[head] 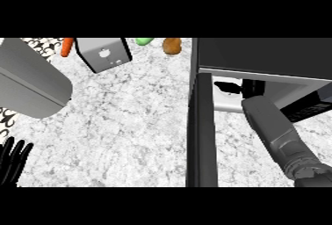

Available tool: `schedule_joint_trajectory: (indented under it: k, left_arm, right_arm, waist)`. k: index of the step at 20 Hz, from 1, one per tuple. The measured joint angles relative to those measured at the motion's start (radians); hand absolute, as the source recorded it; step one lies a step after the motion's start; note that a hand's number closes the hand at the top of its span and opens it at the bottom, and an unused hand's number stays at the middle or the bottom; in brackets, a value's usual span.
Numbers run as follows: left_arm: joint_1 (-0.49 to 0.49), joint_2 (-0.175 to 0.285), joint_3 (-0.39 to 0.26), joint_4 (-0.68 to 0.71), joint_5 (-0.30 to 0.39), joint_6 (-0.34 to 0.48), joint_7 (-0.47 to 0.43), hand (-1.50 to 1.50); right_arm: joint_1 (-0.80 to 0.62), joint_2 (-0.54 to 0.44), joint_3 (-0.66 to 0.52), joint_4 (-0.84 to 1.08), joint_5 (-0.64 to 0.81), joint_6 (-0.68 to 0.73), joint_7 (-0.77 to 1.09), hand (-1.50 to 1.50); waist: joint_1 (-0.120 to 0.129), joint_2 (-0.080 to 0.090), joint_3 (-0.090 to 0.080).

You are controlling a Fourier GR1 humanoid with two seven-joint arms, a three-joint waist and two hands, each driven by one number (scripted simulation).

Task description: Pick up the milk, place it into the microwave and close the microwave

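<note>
Head view | right hand [252,88] inside open microwave [259,53], past its door [201,132]; grip cannot be told | milk hidden or too dark to tell | grey logo-faced box [103,53] at back of counter [130,127], beside carrot [66,46] | left hand [13,161] relaxed, empty, lower-left edge.

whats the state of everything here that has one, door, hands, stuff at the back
microwave door: open, swung out toward the robot
microwave: open, right forearm reaching in
right hand: inside the microwave, grip not readable
left hand: open, resting at the lower left edge, fingers up
grey box: on the counter at the back, untouched
carrot: lying at the back, untouched
</note>
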Motion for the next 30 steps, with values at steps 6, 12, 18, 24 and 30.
schedule_joint_trajectory:
  k: [6,12,18,24,30]
  left_arm:
    - [0.009,-0.011,-0.003,-0.007,-0.019,0.004,-0.016,-1.5]
    - [0.036,-0.03,-0.007,-0.047,-0.014,0.013,-0.003,-1.5]
    - [0.074,-0.053,-0.017,-0.073,-0.028,0.011,-0.006,-1.5]
    - [0.153,-0.071,-0.047,-0.104,-0.061,-0.004,-0.057,-1.5]
    - [0.173,-0.072,-0.101,-0.096,-0.095,-0.041,-0.068,-1.5]
  right_arm:
    - [0.016,0.0,-0.014,-0.014,-0.011,0.029,-0.022,-1.5]
    - [0.054,-0.011,-0.037,-0.032,-0.03,0.092,-0.067,-1.5]
    - [0.093,-0.006,-0.065,-0.061,-0.063,0.214,-0.132,-1.5]
    - [0.171,0.045,-0.093,-0.097,-0.103,0.319,-0.21,-1.5]
    - [0.256,0.085,-0.096,-0.157,-0.139,0.436,-0.242,-1.5]
  waist:
    - [-0.016,-0.006,0.0]
    - [-0.035,-0.015,-0.001]
    - [-0.053,-0.025,-0.002]
    - [-0.07,-0.035,-0.004]
    - [-0.1,-0.044,-0.005]
